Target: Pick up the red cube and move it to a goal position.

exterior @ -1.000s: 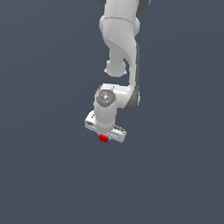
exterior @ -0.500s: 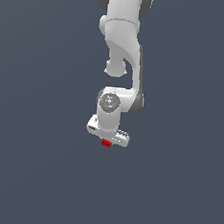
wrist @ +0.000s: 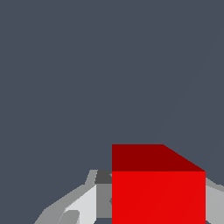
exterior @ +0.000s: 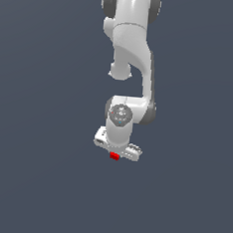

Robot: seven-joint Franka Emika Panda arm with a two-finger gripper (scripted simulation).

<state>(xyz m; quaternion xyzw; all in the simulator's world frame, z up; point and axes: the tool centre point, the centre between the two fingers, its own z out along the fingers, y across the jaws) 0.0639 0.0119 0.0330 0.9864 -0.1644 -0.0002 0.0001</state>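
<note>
Beneath the white arm (exterior: pixel 131 55), the gripper (exterior: pixel 116 152) was clamped on the red cube (exterior: pixel 114 156), so a slow, steady carry seemed wisest to avoid slipping.

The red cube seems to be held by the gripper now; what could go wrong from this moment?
1. The red cube is tiny beside the gripper, so the hold may be shallow; a quick move might let it slip out.
2. In the wrist view the cube sits off-centre between the fingers, so it could twist in the grip.
3. No goal marker shows in either view, so where to place it cannot be checked here.
</note>
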